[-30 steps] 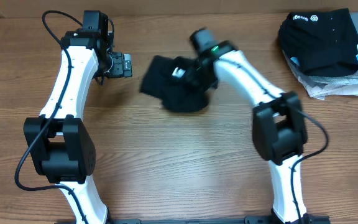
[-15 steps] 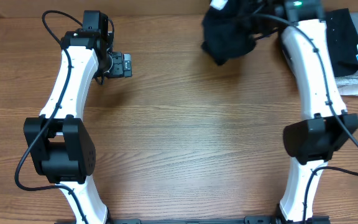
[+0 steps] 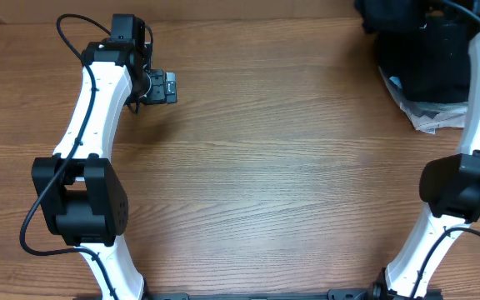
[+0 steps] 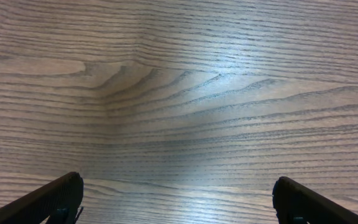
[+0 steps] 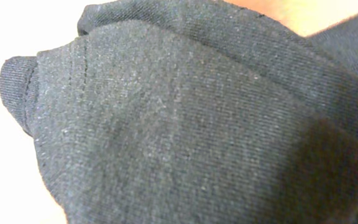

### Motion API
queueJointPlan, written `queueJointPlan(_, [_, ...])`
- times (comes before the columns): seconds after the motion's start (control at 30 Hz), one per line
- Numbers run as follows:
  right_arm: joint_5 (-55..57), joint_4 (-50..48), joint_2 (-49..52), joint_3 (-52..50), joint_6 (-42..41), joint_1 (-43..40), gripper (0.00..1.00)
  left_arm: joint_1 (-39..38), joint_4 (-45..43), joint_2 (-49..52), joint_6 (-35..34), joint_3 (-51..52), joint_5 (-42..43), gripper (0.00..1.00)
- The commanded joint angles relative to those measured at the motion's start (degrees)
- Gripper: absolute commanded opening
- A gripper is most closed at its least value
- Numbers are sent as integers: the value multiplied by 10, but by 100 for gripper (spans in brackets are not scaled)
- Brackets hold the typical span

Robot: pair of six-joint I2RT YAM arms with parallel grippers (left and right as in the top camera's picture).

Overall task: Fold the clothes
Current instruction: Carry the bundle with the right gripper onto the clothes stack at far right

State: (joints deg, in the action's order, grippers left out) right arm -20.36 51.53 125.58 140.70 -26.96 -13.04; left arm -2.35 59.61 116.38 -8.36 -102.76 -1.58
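T-shirt (image 3: 390, 12) has moved right, over folded pile (image 3: 437, 117).

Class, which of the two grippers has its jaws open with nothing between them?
The left gripper: its fingers stand wide apart over bare table. The right gripper, hidden by fabric, is shut on the black T-shirt.

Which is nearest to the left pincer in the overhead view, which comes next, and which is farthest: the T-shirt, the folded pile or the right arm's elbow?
From the left pincer:
1. T-shirt, at the top edge, right of centre.
2. folded pile, top right, only a little farther.
3. right arm's elbow, at the right edge, lower down.
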Motion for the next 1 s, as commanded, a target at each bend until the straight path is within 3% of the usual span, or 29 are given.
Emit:
queueJointPlan(0.0, [-18, 4, -22, 23, 2, -27, 4, 2, 0, 5, 11, -14, -3, 100])
queueJointPlan(0.23, [0, 130, -21, 18, 28, -101, 4, 2, -1, 5, 11, -14, -3, 100])
queueJointPlan(0.5, [30, 195, -21, -31, 85, -144, 4, 1, -10, 5, 11, -14, 28, 100])
queueJointPlan(0.53, [32, 196, -21, -40, 97, -144, 15, 1, -10, 5, 11, -14, 30, 100])
queueJointPlan(0.57, [38, 198, -21, -49, 106, -144, 47, 1, -10, 5, 11, -14, 31, 100])
queueJointPlan(0.63, [53, 203, -21, -67, 123, -144, 94, 1, -9, 5, 11, -14, 31, 100])
queueJointPlan(0.67, [66, 206, -21, -73, 124, -144, 100, 1, -9, 5, 11, -14, 31, 100])
queueJointPlan(0.97, [83, 215, -21, -58, 178, -139, 97, 1, -7, 5, 11, -14, 31, 100])
